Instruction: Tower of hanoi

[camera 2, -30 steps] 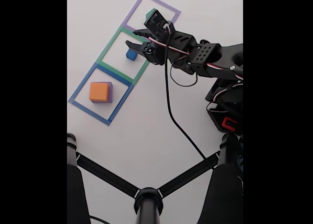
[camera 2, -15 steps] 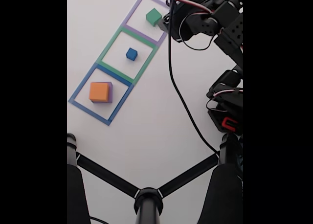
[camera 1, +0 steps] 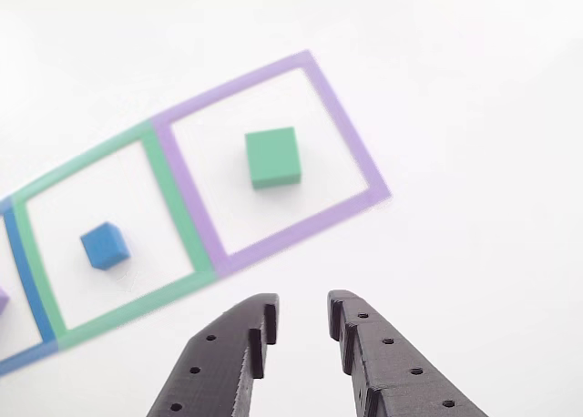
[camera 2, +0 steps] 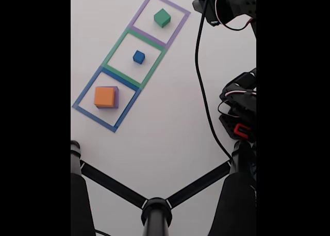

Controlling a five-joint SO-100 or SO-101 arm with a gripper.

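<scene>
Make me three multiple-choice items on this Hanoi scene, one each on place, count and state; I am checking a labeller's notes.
1. Where does the green block sit?
A. in the purple outline
B. in the green outline
C. on the orange block

2. How many blocks lie in the green outline?
A. none
B. one
C. two

3. How do the jaws stand?
A. shut on the blue block
B. shut on the green block
C. parted, holding nothing

Answers:
1 A: the green block lies inside the purple outline.
2 B: the blue block alone lies in the green outline; the orange block rests on the purple block in the blue outline.
3 C: the gripper hangs clear of the blocks, a gap between its jaws.
</scene>
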